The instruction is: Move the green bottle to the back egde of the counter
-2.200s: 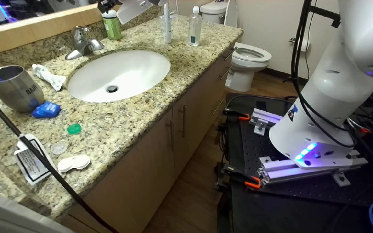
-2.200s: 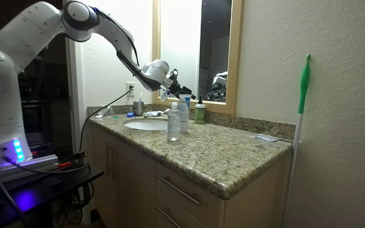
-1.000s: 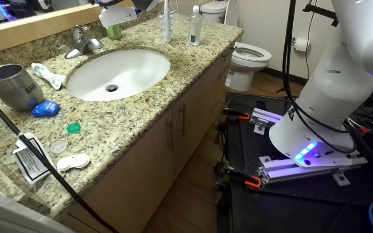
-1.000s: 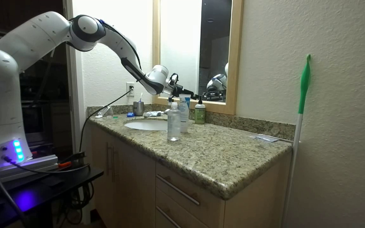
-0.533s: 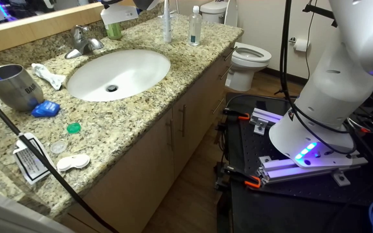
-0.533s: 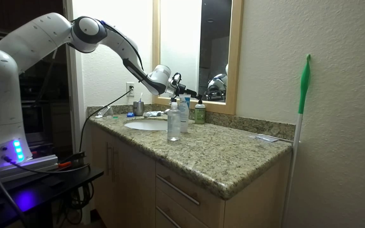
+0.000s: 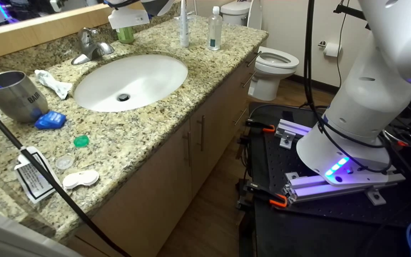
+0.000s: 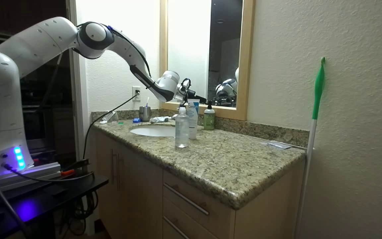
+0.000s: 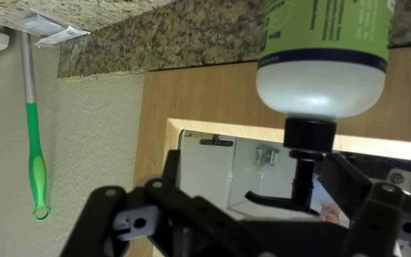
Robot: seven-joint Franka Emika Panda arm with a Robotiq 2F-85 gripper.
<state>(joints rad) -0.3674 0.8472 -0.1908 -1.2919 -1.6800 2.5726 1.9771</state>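
The green bottle (image 8: 209, 120) is a pump bottle with a green label, white shoulder and black pump. It stands upright on the granite counter (image 8: 224, 159), near the backsplash and beyond the faucet (image 7: 90, 48). In an exterior view only its lower part (image 7: 125, 35) shows; a white plate on the wrist hides the rest. In the wrist view the bottle (image 9: 325, 32) appears upside down. My gripper (image 9: 253, 160) is open, its fingers either side of the pump head, which is closer to the right finger. In an exterior view the gripper (image 8: 205, 100) is at pump height.
A white tube (image 8: 193, 121) and a clear bottle (image 8: 182, 131) stand nearer the front. The mirror frame (image 9: 198, 92) is close behind the pump. The sink (image 7: 130, 84), a steel cup (image 7: 16, 96) and small items lie further along the counter.
The arm has moved across and the gripper has tilted flatter, reaching to the bottle's pump. In the last half second it moved only slightly. The bottle has not visibly moved.
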